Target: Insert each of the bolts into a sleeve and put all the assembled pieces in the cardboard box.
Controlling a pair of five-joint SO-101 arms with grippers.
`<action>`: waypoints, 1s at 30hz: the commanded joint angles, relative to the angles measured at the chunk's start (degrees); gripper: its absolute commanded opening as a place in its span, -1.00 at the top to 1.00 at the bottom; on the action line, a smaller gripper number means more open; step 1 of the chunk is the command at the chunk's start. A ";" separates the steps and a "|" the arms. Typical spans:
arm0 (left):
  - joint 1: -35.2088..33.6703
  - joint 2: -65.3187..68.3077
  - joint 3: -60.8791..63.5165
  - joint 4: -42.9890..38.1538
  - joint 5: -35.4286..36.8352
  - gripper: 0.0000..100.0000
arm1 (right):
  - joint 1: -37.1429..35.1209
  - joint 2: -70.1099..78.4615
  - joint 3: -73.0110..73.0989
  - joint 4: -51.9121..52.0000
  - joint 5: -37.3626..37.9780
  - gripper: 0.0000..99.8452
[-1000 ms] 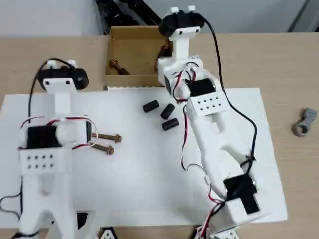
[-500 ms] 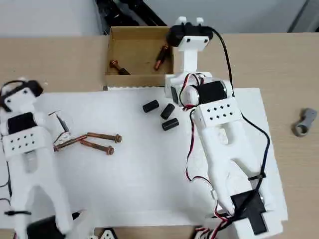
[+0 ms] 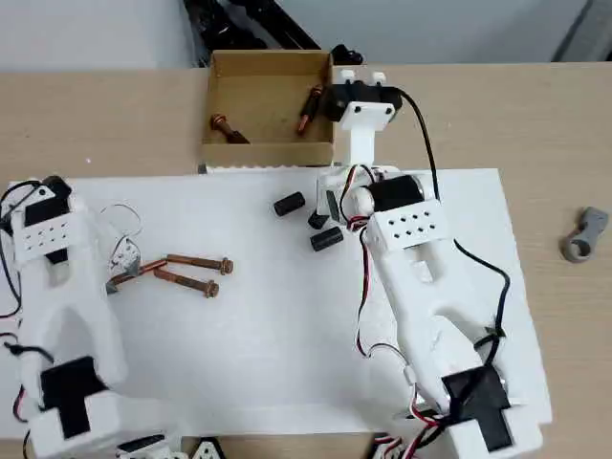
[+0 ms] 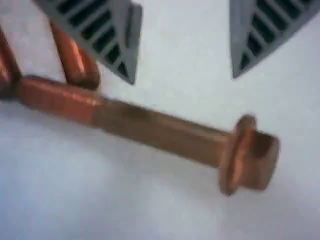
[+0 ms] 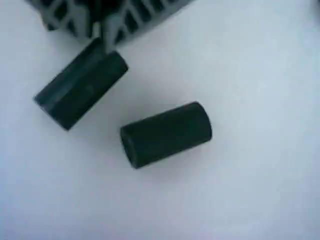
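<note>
In the high view, three copper bolts lie on the white sheet: one (image 3: 199, 261), one (image 3: 186, 283) and one (image 3: 139, 272) under my left gripper (image 3: 120, 272). The left wrist view has my left gripper (image 4: 182, 55) open just above a bolt (image 4: 150, 127), with a second bolt (image 4: 75, 60) partly behind one finger. Three black sleeves (image 3: 289, 204) (image 3: 326, 238) (image 3: 316, 221) lie below the cardboard box (image 3: 268, 153). My right gripper (image 3: 321, 212) hangs over them. In the right wrist view it (image 5: 100, 30) is shut, tips at the end of one sleeve (image 5: 80, 90), beside another sleeve (image 5: 165, 132). Two copper pieces (image 3: 228, 129) (image 3: 310, 105) lie in the box.
The white sheet (image 3: 268, 363) covers most of the wooden table. A grey metal part (image 3: 583, 234) lies on the bare wood at the far right. Dark equipment (image 3: 239, 24) stands behind the box.
The right arm let a copper piece go into the box and drew back over the sleeves. The left arm swung out to the left and lowered its gripper onto the bolts.
</note>
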 commanded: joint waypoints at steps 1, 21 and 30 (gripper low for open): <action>-0.18 2.20 -2.42 -2.81 2.46 0.76 | 0.22 -2.95 -0.35 -1.10 -0.44 0.99; 0.00 12.48 -2.42 -14.68 9.32 0.76 | 0.22 -2.51 -0.26 -0.75 -0.44 0.99; 0.00 13.80 -2.42 -16.53 9.58 0.85 | 0.13 -2.86 2.02 -1.19 -0.53 0.99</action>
